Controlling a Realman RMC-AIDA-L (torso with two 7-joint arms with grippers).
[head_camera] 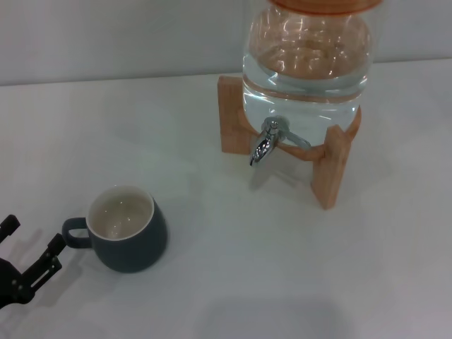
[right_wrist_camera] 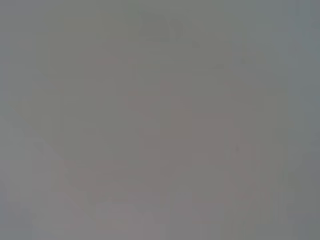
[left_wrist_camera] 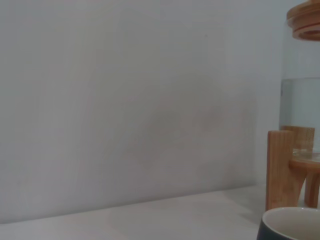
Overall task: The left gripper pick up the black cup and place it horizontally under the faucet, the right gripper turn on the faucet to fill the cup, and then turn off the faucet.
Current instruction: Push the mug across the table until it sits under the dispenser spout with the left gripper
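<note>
The black cup (head_camera: 128, 229) stands upright on the white table, cream inside, its loop handle pointing toward my left gripper (head_camera: 30, 244). That gripper sits at the lower left edge of the head view, open, a short gap from the handle and holding nothing. The chrome faucet (head_camera: 264, 145) sticks out of the clear glass water jar (head_camera: 307, 63), well to the right of and beyond the cup. The left wrist view catches only the cup's rim (left_wrist_camera: 291, 223) and part of the jar (left_wrist_camera: 300, 105). My right gripper is out of view; its wrist view shows only plain grey.
The jar rests on a wooden stand (head_camera: 330, 169) with legs spreading forward on the white table (head_camera: 233, 268). An orange wooden lid (left_wrist_camera: 304, 20) tops the jar. A pale wall runs behind the table.
</note>
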